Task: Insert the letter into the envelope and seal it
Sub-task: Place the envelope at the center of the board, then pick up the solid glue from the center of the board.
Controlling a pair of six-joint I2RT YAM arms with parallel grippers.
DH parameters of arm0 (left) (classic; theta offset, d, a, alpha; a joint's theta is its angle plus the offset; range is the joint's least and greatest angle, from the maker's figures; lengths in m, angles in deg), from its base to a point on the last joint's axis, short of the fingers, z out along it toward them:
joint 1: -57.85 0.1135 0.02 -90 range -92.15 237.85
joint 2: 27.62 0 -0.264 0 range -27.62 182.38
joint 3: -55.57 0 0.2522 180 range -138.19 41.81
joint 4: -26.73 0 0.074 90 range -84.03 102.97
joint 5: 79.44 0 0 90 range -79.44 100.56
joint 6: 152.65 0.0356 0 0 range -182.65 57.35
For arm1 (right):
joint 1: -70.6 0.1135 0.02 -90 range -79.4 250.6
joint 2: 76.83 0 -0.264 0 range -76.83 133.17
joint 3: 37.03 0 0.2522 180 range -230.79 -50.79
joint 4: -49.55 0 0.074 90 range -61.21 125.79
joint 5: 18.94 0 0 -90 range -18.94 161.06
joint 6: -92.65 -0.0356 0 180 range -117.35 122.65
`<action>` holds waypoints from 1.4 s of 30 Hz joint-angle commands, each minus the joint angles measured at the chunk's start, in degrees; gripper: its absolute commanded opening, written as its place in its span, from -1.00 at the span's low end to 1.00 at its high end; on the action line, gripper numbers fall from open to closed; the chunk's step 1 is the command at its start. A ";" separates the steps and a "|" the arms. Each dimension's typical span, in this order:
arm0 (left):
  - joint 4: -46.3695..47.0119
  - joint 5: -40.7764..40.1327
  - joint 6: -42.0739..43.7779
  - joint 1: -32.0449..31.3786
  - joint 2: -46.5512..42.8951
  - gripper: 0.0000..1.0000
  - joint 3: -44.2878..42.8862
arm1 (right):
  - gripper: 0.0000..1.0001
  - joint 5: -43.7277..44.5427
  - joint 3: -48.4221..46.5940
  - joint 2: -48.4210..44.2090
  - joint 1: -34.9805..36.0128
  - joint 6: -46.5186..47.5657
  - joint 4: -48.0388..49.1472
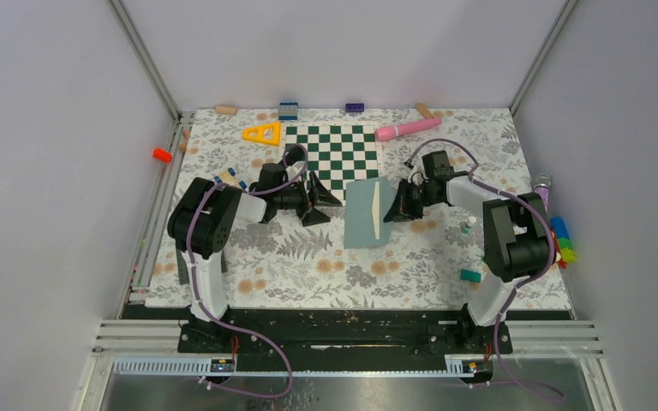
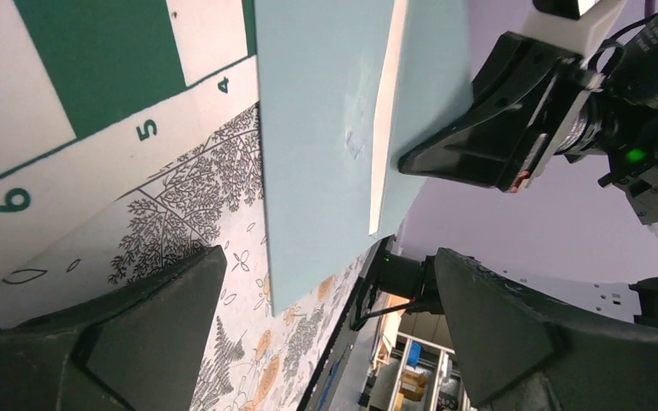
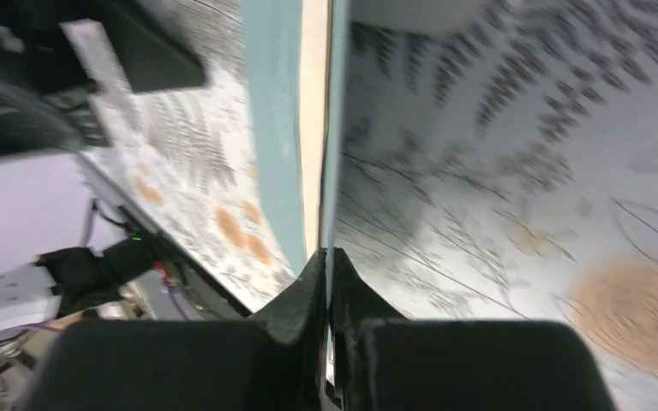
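Right gripper (image 3: pixel 326 257) is nearest in its wrist view, jaws pinched fully together on a thin teal edge of the envelope (image 1: pixel 361 214), looks like the flap side. Left gripper (image 2: pixel 327 261) is spread wide, holding nothing, just beside the envelope's other long edge. Envelope lies on the floral mat (image 1: pixel 308 257) between the two grippers, far end overlapping the near right corner of the chessboard (image 1: pixel 334 154). Handling guess: light thin paper, floppy, will crease or tear if dragged and likely skids on the mat, so grip by an edge and pin the body flat with the free arm. Contents: letter (image 3: pixel 313 128) seems to be inside, only a narrow cream strip showing between the teal layers at the mouth. Flap looks not yet pressed down, so sealing remains
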 commanded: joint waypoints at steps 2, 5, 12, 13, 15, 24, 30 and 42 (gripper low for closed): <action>-4.75 -2.88 4.93 0.42 -2.46 0.98 -1.42 | -0.76 12.21 -1.63 -2.49 -0.92 13.55 -14.77; -4.95 -3.01 5.17 0.42 -3.30 0.98 -1.40 | -0.68 18.72 -3.35 -2.85 -1.21 16.14 -17.32; -3.49 -2.58 4.34 0.34 -4.01 0.98 -0.98 | -0.05 24.75 -6.45 -5.70 -1.66 20.75 -20.51; -3.30 -2.49 4.24 0.33 -4.19 0.98 -0.92 | 0.01 25.62 -6.59 -7.11 -1.86 21.51 -20.66; -2.59 -2.34 3.77 0.35 -4.49 0.98 -0.80 | 0.08 27.31 -6.76 -10.91 -2.11 22.27 -20.88; -1.88 -2.44 3.79 -0.40 -5.12 0.98 -1.33 | 0.39 51.34 -4.85 -26.75 -3.43 34.38 -25.16; -3.74 -3.11 5.85 -1.16 -7.06 0.98 -2.18 | 0.45 56.97 -1.30 -28.50 -8.47 37.62 -23.88; -3.83 -2.87 6.23 -1.25 -9.40 0.98 -1.93 | 0.45 49.53 -0.68 -17.60 -13.39 38.26 -24.33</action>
